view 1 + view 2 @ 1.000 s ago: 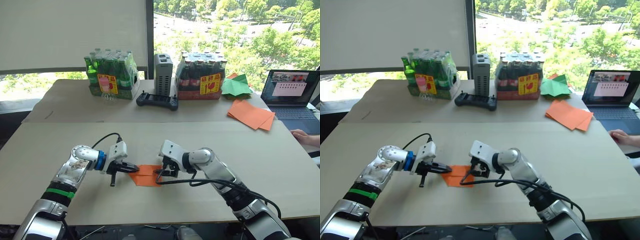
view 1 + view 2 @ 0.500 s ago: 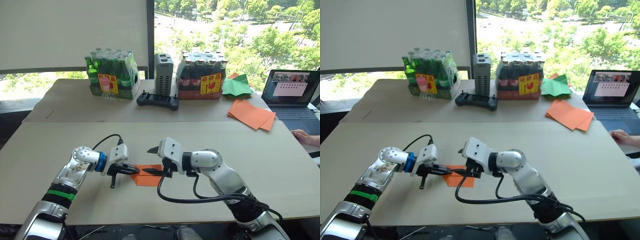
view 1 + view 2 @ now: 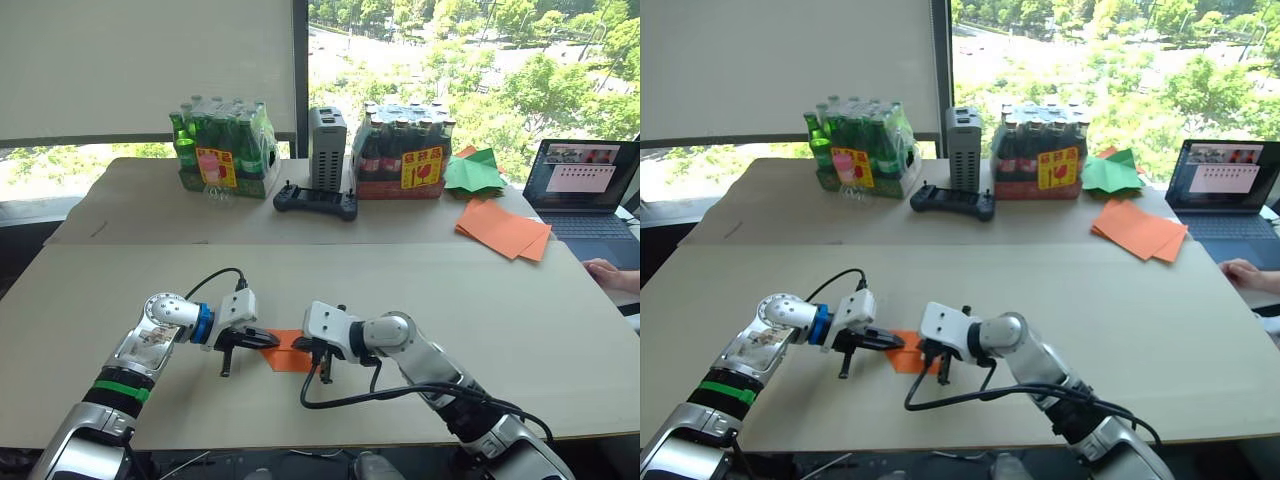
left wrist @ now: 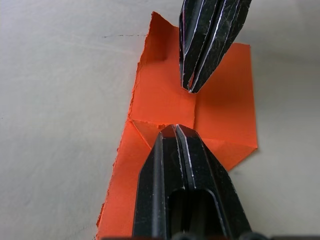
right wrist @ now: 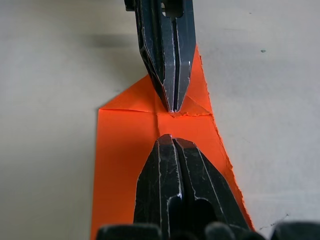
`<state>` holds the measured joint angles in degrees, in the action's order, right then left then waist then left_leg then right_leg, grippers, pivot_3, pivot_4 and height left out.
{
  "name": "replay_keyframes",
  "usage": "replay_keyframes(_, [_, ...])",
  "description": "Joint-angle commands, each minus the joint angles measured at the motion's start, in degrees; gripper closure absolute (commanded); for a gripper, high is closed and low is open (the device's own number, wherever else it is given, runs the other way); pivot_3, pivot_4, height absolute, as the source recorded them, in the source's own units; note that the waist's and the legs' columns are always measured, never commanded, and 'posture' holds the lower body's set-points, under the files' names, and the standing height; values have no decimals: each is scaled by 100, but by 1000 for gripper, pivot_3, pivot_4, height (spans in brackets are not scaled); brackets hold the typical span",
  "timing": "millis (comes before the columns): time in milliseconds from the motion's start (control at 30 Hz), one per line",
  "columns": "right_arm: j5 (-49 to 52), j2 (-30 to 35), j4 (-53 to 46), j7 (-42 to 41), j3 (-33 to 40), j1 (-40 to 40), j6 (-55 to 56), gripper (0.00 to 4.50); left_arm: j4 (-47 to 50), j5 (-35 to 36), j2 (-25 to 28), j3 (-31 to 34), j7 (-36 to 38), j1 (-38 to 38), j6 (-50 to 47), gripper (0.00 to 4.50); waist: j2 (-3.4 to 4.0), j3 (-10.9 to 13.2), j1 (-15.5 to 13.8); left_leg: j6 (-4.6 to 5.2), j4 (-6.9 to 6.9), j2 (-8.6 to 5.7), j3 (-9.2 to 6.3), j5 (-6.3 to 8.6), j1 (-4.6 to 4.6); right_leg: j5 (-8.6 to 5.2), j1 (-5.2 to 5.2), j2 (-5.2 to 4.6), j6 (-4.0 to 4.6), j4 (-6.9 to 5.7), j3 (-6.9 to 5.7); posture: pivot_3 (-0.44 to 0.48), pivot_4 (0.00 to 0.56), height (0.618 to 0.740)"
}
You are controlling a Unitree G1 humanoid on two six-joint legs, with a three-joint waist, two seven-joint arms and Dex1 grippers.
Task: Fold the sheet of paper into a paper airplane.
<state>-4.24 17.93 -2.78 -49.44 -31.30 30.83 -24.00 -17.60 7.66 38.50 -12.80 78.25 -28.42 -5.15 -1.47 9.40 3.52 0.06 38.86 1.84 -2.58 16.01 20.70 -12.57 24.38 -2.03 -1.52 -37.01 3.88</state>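
Observation:
The sheet of paper (image 3: 284,357) is a small orange folded piece with crease lines, lying flat near the front of the table. My left gripper (image 3: 266,341) is shut, and its tip rests on the paper's left part, where two diagonal folds meet (image 4: 175,128). My right gripper (image 3: 301,347) is shut too. It comes in from the opposite side, its tip down on the middle crease (image 5: 167,137). The two tips face each other a short way apart over the paper (image 5: 125,135). Neither gripper holds the sheet between its fingers.
At the back right lie a stack of orange sheets (image 3: 503,230) and a green paper shape (image 3: 472,172), next to a laptop (image 3: 583,190) and a person's hand (image 3: 610,272). Two bottle packs (image 3: 222,150) (image 3: 403,150), a grey box (image 3: 326,148) and a black controller (image 3: 315,202) line the far table.
My right gripper has gone from open to shut and moved level across the paper toward the left gripper. The left gripper and the paper have stayed put.

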Motion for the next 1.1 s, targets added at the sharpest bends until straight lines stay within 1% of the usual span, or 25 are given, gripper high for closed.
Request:
replay_keyframes(33, [-66,-70,-1,28,-13,108,150,4449,83,-125,60,-105,7,100,-17,4500,0,0,-1,0,0,0,0,0,0,0,0,0,0,0,0,0,150,733])
replay_keyframes(200, [-242,-81,181,20,-92,110,87,4449,154,-134,46,-87,-10,130,-51,4500,0,0,0,0,0,0,0,0,0,0,0,0,0,0,0,0,150,733])
replay_keyframes(367, [-394,-18,481,-41,-235,78,-250,4449,203,-141,65,-85,-9,166,-57,4500,0,0,12,0,0,0,0,0,-9,0,-6,0,0,-1,0,0,150,733])
replay_keyframes(767, [-359,258,237,-127,-230,-122,-735,4449,220,-194,90,-105,-16,184,-39,4500,2,-1,-10,0,-2,-1,1,0,-19,-2,-16,-1,0,1,0,0,150,733])
replay_keyframes(1100, [-293,476,62,-151,-149,-292,-936,4449,144,-252,115,-136,-15,164,20,4500,6,-6,-112,1,-2,-2,4,1,-19,-3,-20,-3,-2,9,0,0,150,733])
